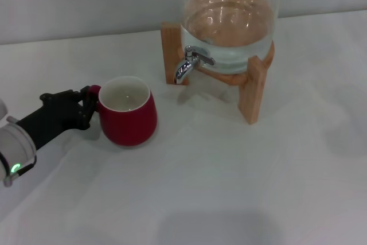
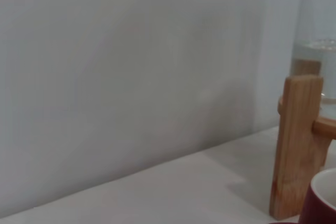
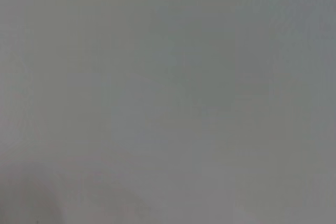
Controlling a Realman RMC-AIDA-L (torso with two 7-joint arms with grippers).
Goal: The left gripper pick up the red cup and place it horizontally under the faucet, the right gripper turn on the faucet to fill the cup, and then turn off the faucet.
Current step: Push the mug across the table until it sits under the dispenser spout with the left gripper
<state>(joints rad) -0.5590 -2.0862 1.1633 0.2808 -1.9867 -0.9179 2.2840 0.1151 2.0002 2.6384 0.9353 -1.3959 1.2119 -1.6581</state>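
Pale wall (image 2: 131, 66), white tabletop (image 1: 229, 187)

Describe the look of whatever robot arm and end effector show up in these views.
Only the left arm shows, in the head view. Its end effector, the left gripper, is a matte black jointed claw on a black wrist link. Behind that comes a thick pale grey cylindrical segment with a small green indicator light. No cables or markings are visible. The right gripper appears in no view.

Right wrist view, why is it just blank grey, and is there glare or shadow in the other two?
Right wrist view: featureless grey, nothing identifiable. Head view: bright glints on the faucet and glass jar, soft shadow beside the wooden stand. Left wrist view: soft focus, with the wooden stand and glass jar at the right and the red cup rim at the corner.
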